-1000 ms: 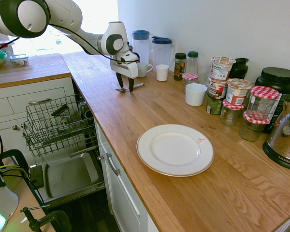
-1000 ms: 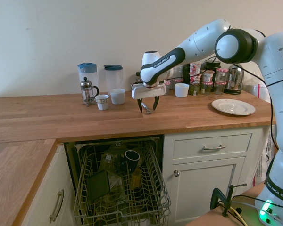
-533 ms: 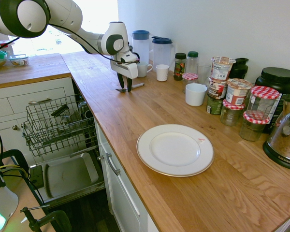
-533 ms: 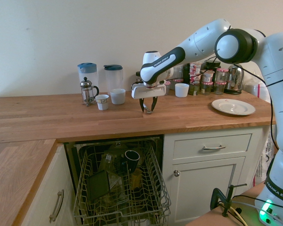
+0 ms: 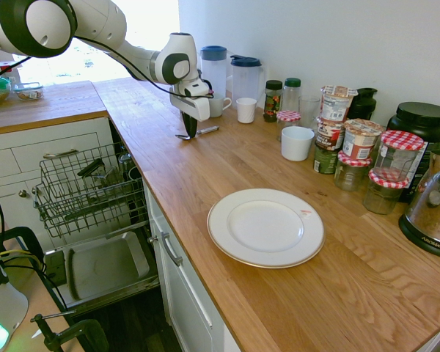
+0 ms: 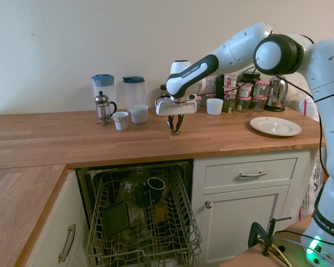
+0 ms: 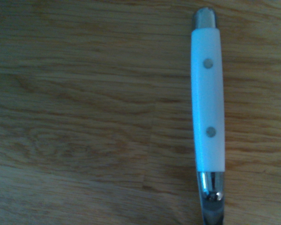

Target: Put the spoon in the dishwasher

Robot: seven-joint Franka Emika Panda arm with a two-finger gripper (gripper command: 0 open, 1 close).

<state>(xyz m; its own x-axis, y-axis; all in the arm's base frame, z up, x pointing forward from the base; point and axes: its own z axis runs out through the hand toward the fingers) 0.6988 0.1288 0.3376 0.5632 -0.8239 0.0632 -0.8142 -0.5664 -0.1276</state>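
Note:
The spoon (image 5: 206, 130) lies flat on the wooden counter near its back left part; the wrist view shows its white riveted handle (image 7: 207, 98) with metal at both ends. My gripper (image 5: 191, 133) points straight down over the spoon's middle with its fingers closing, also seen from the other side as the gripper (image 6: 175, 129). The spoon still rests on the wood. Below the counter's edge the dishwasher stands open, with its grey wire rack (image 5: 88, 191) pulled out and its metal door panel (image 5: 106, 268) folded down. From the opposite side the rack (image 6: 145, 222) holds a dark mug and other dishes.
A white plate (image 5: 265, 226) sits mid-counter. A white mug (image 5: 297, 143), several jars (image 5: 352, 147), two pitchers (image 5: 231, 73) and small cups (image 5: 246, 110) line the back wall. A French press (image 6: 103, 108) stands in front of the left pitcher. White cabinet drawers (image 6: 250, 175) flank the dishwasher.
The fingers have drawn together from wide open. The gripper has stayed in the same spot above the counter, and the spoon has not moved.

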